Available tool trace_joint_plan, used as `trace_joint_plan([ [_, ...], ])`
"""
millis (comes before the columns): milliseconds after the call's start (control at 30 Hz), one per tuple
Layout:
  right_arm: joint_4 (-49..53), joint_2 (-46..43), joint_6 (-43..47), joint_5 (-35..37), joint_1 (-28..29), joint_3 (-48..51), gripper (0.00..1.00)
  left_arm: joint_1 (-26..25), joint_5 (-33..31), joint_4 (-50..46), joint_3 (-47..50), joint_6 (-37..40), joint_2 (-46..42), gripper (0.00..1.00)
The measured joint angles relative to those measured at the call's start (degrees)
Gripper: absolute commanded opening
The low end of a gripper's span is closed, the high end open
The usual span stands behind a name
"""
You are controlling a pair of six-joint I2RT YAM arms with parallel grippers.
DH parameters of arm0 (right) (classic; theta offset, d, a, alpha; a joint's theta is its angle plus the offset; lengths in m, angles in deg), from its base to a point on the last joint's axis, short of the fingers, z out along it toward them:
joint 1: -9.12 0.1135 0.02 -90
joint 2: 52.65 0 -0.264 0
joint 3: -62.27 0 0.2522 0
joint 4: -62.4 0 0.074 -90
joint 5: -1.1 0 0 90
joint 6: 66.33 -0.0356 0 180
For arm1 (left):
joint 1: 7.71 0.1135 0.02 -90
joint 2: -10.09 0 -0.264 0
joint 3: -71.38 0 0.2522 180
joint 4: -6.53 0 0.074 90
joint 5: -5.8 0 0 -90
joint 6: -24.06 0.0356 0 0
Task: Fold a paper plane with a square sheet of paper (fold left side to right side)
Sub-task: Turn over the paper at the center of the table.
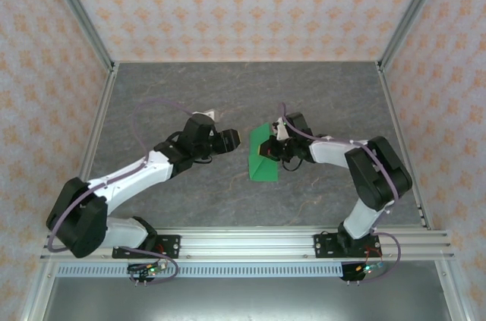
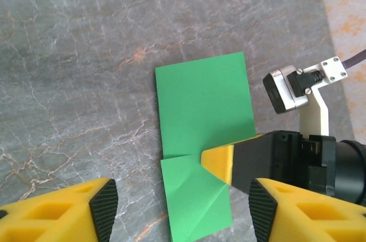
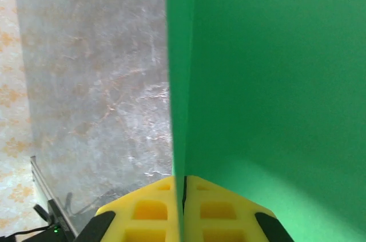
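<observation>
- Covering the tabletop (image 1: 152, 93) is a grey, marble-patterned surface with pale and rust veins.
- Walls (image 1: 243, 2) on the far, left and right sides carry peach wallpaper with an orange floral motif; aluminium posts (image 1: 76, 10) stand at the far corners.
- A slotted aluminium rail (image 1: 250, 241) runs along the near edge and carries both arm bases.
- Paper (image 1: 262, 162): green, partly folded, near the tabletop's middle, slightly toward the right edge.
- Right gripper (image 3: 183, 210): fingers closed on the paper's edge.
- Left gripper (image 2: 183, 203): fingers spread wide, gripping nothing, just beside the paper's left edge.
</observation>
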Motion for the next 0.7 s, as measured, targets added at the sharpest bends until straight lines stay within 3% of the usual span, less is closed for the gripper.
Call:
trace_joint_plan([
  [233,-5.2,-14.2,-3.9,-6.0,-9.6,0.0,0.01,0.0,2.2,-0.5,-1.4,-0.3,-7.6,0.94],
  [500,-15.6,-24.5,-12.9,-12.7,-10.1,-5.9,0.02,0.0,13.7,9.7,-7.6,-4.6,-8.0,0.94],
  [700,-20.8,-26.4,-19.5,-15.1,-7.2,-8.5,0.02,0.0,21.4,21.1,-9.5,-10.5,-4.0,0.86],
])
